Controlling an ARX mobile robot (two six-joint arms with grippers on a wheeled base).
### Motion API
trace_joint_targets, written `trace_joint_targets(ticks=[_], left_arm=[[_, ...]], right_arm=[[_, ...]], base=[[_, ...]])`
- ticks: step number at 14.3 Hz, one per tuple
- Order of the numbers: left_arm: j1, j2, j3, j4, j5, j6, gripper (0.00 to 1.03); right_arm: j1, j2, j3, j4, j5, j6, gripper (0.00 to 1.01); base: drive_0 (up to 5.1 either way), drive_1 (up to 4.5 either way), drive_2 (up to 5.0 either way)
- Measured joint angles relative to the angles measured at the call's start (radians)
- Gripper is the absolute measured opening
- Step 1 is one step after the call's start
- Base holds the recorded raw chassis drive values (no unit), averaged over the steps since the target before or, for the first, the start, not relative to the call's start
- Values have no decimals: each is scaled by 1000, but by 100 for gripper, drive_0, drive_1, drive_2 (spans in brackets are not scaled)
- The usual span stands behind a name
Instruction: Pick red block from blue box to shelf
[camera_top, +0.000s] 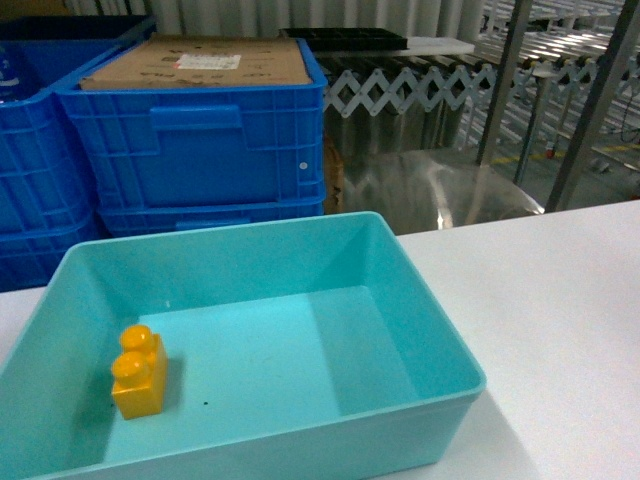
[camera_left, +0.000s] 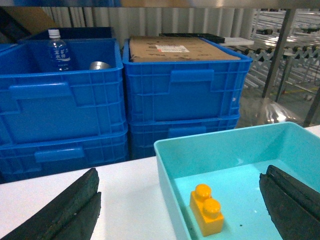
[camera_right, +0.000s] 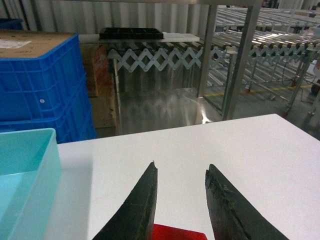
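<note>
We are seeing red block (camera_right: 177, 233) lying between right gripper (camera_right: 181, 172) jaws, narrow, apparently gripping; left gripper (camera_left: 180, 197) jaws gaping wide, empty.

The blue box (camera_top: 440, 345) is viewed from above and close by the head camera, from its left by the left wrist, and is clipped at left by the right wrist.

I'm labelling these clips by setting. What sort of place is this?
Probably a warehouse or logistics floor: stacked blue ribbed crates, one holding a cardboard carton, an expandable roller conveyor, and steel racking behind the white table.
</note>
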Motion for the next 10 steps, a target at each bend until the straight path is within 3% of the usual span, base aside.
trace_joint_targets(ticks=[10], left_arm=[[0, 0, 0, 0, 0, 0, 98]], right_arm=[[0, 0, 0, 0, 0, 0, 25]], base=[[-16, -16, -16]])
